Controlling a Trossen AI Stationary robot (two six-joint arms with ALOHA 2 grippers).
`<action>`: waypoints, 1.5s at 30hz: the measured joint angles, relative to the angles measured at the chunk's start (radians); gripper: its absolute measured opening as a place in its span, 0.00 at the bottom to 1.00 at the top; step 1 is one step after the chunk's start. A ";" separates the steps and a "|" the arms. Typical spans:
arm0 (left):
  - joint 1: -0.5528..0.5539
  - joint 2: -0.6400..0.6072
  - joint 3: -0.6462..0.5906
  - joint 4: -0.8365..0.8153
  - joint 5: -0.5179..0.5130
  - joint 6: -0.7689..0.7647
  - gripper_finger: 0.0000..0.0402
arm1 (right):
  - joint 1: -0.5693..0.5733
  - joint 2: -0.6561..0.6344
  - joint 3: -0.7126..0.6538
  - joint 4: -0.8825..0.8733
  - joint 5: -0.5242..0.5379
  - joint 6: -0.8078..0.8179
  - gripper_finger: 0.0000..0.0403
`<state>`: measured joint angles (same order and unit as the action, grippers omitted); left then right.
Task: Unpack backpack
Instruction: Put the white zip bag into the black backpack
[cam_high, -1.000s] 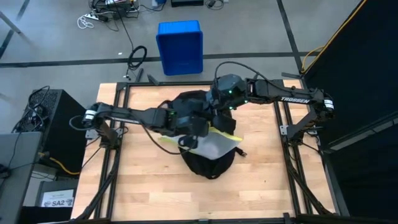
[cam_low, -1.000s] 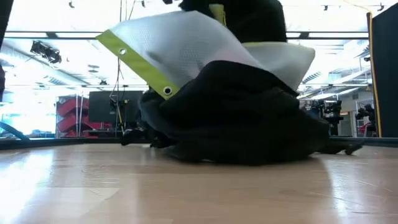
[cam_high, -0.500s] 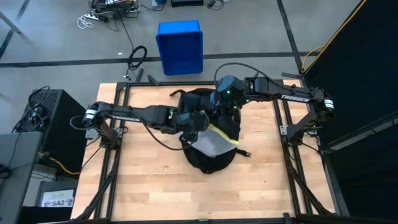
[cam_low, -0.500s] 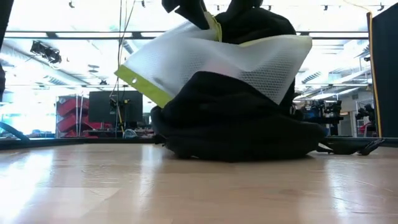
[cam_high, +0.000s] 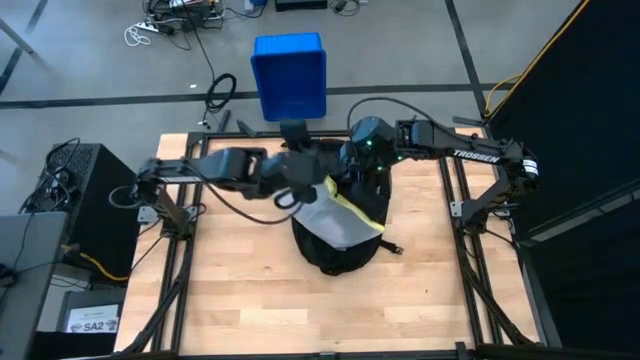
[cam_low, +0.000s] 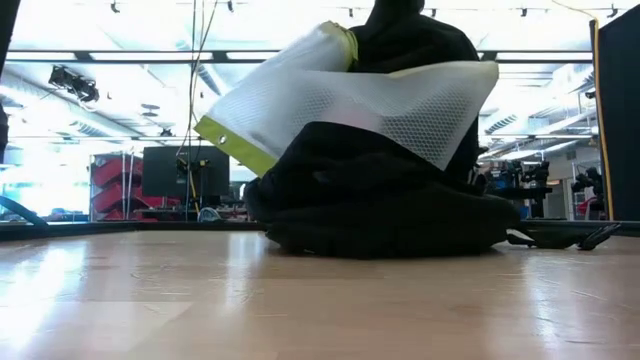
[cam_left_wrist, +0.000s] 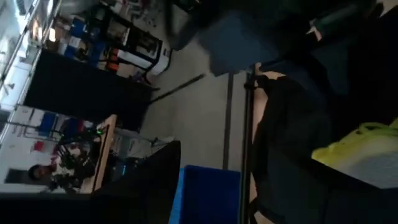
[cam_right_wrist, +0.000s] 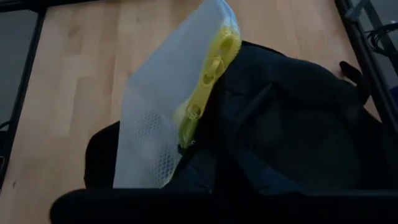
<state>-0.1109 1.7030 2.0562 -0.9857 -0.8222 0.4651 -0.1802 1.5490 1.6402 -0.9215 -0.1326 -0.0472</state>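
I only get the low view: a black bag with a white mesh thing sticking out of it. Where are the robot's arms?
Observer: From above, both arms meet over the backpack. The right gripper is shut on its fabric at the end away from your camera.
Operator: And the left one?
Observer: The left gripper hangs beside a corner of the mesh pouch. I cannot tell whether it touches the pouch.
Operator: Anything beyond the table?
Observer: A blue bin stands on the floor just past the table.
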 joint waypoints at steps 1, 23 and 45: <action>-0.007 0.000 0.032 -0.046 0.001 -0.038 0.52 | -0.005 0.000 0.000 0.000 0.002 0.000 0.00; -0.358 -0.292 -1.025 0.541 -0.252 -0.759 0.45 | 0.004 0.002 -0.001 0.005 -0.003 -0.035 0.00; 0.060 0.163 -0.983 1.439 0.510 -0.290 0.31 | 0.067 0.002 -0.002 0.140 -0.072 0.012 0.00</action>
<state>-0.0505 1.8662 1.0732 0.4536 -0.3120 0.1755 -0.1130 1.5511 1.6382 -0.7816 -0.2046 -0.0350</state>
